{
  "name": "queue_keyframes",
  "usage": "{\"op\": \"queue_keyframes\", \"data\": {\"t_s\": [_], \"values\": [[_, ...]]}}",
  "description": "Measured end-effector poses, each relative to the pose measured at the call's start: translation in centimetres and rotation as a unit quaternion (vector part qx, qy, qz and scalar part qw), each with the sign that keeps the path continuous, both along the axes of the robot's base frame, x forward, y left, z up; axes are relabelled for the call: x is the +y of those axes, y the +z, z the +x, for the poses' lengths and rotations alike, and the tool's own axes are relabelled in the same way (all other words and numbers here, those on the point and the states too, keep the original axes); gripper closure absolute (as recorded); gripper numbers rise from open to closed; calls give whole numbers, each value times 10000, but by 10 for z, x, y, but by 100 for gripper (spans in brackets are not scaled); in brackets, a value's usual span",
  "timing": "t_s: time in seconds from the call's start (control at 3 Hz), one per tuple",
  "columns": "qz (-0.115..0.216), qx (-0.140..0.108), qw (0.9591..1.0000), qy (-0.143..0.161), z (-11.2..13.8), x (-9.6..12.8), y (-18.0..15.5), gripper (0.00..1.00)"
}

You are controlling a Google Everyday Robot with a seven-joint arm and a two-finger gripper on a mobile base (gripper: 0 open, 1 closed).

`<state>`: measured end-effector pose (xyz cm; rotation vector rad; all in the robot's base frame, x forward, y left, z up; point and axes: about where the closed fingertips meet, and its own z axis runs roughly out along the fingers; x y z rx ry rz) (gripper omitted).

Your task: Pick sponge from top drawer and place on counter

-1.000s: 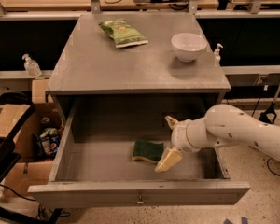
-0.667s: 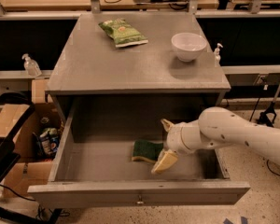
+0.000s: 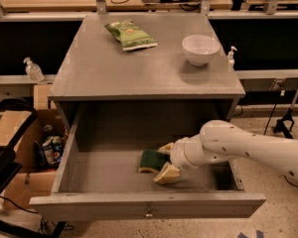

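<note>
The top drawer (image 3: 69, 157) is pulled wide open below the counter (image 3: 139, 63). The sponge (image 3: 150, 161), dark green over yellow foam, lies flat on the drawer floor near the middle. My gripper (image 3: 165, 161) reaches in from the right on a white arm. Its two tan fingers are spread, one behind the sponge's right end and one in front of it. The sponge's right end is partly hidden by the fingers.
A green snack bag (image 3: 130, 34) and a white bowl (image 3: 200, 49) sit on the counter. A small pump bottle (image 3: 231, 57) stands at its right edge. Cardboard boxes (image 3: 12, 133) and clutter stand left of the cabinet. A tan desk with cables runs behind.
My gripper has moved left inside the drawer, from beside the sponge's right end to straddling that end. The sponge has not moved.
</note>
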<state>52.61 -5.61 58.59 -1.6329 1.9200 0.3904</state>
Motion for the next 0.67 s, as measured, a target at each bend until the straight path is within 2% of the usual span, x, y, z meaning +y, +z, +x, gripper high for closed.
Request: {"op": "queue_keyframes", "data": {"t_s": [0.67], "values": [[-37,77,9999,59,5,-2,18,96]]}}
